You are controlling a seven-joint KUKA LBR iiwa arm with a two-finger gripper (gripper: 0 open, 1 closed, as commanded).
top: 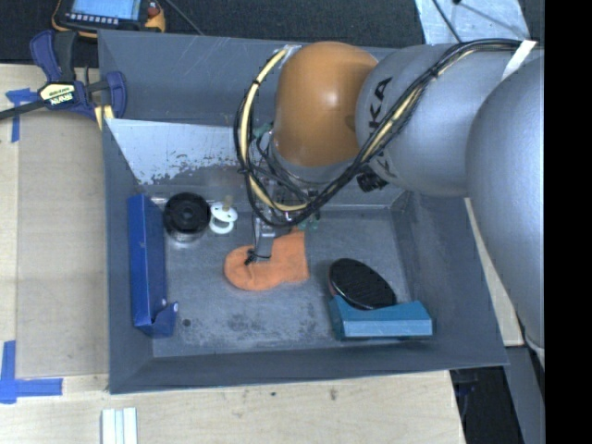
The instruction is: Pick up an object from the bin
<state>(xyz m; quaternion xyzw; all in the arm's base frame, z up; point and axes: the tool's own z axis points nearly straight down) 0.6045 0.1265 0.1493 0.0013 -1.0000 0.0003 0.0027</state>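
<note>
My gripper (262, 248) reaches down in the middle of the bin, its tip resting on the left part of a soft orange cloth-like piece (273, 266). Only one dark finger shows, pressed against the orange piece. To the left, near the back wall, stand a black round cap (186, 215) and a small white ring-shaped piece (222, 218).
A long blue bar (143, 265) lies along the bin's left wall. At the front right a black oval thing (362, 284) rests partly on a blue block (381, 322). The arm with its orange dome and cables hangs over the bin's back middle.
</note>
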